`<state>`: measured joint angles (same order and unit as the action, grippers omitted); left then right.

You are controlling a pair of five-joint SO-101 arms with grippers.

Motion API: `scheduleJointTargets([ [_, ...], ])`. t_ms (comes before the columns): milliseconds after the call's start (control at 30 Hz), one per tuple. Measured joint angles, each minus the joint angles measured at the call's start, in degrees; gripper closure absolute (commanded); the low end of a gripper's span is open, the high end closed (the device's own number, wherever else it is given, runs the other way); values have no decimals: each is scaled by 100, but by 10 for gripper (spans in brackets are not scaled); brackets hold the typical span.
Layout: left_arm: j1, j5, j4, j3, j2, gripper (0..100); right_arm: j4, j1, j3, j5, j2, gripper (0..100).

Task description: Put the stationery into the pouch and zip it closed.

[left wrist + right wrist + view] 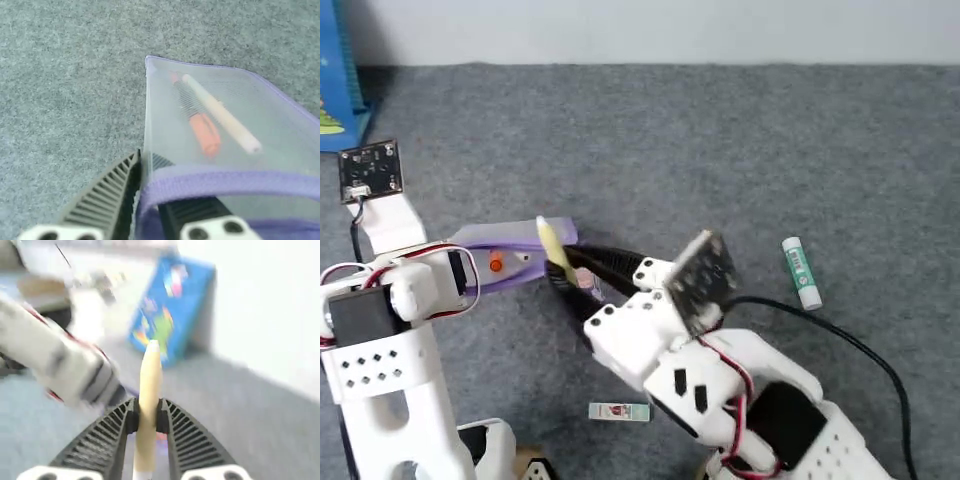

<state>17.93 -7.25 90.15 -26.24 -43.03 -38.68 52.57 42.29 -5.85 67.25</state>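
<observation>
Pouch (510, 262) lies left of centre on your worktop (720, 150) — your left fingers (107, 197) pinch its edge, your right fingers (107, 437) grip a cream pen (555, 250) at its right end; glue stick (801, 272) lies far right.

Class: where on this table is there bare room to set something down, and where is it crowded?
Bare: the wide mat strip between the wall and the pouch and glue stick. Crowded: around the pouch, where left gripper and right gripper meet.
</observation>
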Motion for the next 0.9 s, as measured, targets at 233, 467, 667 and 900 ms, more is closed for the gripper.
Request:
scheduleJointTargets([
  [233,0,0,0,0,0,989,1987,281,229,0,53,991],
  [467,0,0,0,0,0,989,4123,281,923,0,-422,991],
  [667,0,0,0,0,0,989,5547,-9,1029,0,-1398,991],
  [900,0,0,0,0,0,989,6637,-229,1275,0,-2567,991],
])
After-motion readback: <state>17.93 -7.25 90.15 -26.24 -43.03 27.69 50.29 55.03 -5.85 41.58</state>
